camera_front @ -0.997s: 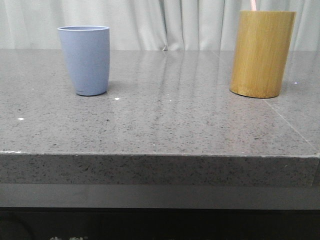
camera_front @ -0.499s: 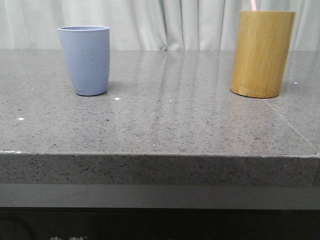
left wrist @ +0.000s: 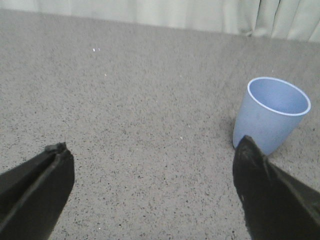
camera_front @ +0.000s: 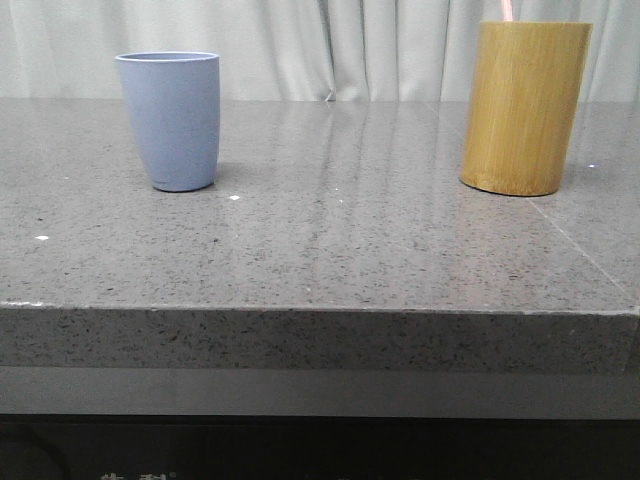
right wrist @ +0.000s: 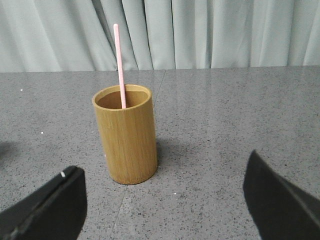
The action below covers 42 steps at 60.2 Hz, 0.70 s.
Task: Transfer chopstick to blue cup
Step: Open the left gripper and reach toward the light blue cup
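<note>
The blue cup stands upright on the left of the grey counter, empty as far as its inside shows. A pale pink chopstick leans inside the yellow-brown bamboo cylinder on the right; only its tip shows in the front view. My left gripper is open above bare counter, the blue cup just beyond one finger. My right gripper is open, well short of the bamboo cylinder. Neither gripper shows in the front view.
The speckled grey counter has a thick front edge near the camera. Pale curtains hang behind the table's back edge. A seam runs through the stone near the bamboo cylinder.
</note>
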Tool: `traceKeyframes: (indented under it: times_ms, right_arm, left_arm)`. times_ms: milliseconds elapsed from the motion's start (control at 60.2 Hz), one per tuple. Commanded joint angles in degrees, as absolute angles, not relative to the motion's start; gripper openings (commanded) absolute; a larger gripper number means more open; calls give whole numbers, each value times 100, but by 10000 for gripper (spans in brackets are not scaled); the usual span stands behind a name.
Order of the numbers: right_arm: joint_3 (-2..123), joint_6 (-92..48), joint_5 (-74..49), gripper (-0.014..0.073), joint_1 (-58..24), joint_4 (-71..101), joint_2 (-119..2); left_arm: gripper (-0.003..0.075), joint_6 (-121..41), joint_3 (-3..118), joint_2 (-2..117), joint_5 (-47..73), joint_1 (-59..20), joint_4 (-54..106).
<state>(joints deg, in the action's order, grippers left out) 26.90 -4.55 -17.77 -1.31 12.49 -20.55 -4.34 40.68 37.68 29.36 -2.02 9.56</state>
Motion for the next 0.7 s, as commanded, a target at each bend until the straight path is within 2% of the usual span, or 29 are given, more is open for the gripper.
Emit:
traceKeyframes:
  times_ms: [0,382,681]
  right_arm:
    - [2894,-464,-1349,642,-144,1280,-2135]
    - [2894,-464,-1349,642,-144,1280,-2135]
    - [2894,-464,-1349,642,-144,1280,-2135]
  left_arm:
    - [619,-678,4862,4400,3169,-201,1192]
    - [619,-1289,7897,7161,5628,-332,2149]
    - [619,-1131,9991,8921,6692,-1521,1112]
